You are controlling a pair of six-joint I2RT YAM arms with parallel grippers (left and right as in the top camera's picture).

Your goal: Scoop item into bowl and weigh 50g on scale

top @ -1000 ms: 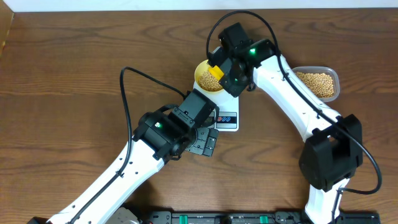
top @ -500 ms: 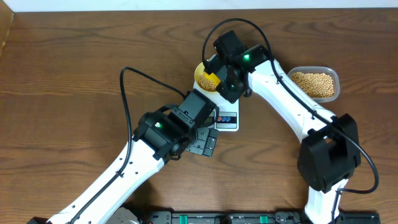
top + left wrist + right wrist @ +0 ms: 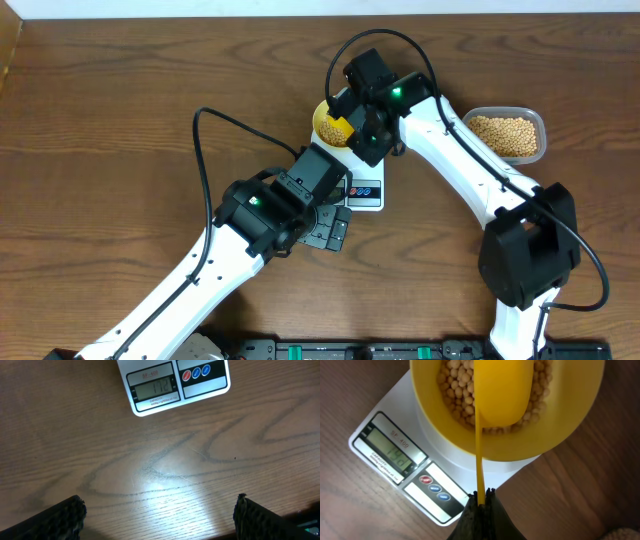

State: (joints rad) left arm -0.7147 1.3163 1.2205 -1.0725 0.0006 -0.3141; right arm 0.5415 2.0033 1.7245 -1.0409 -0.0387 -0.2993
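Clamps right end effector [image 3: 481, 496] tight on yellow scoop [image 3: 500, 390] handle, over beans [image 3: 452, 385] in bowl [image 3: 570, 430] on scale [image 3: 385, 452]; hangs left end effector [image 3: 159, 515] wide above bench [image 3: 150, 450].

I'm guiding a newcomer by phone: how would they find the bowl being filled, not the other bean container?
Find the white scale near the middle of the table. The bowl sits on its platform, beyond the display. It is round and yellow, under a scoop, while the tub off to one side is clear, rectangular and off the scale.
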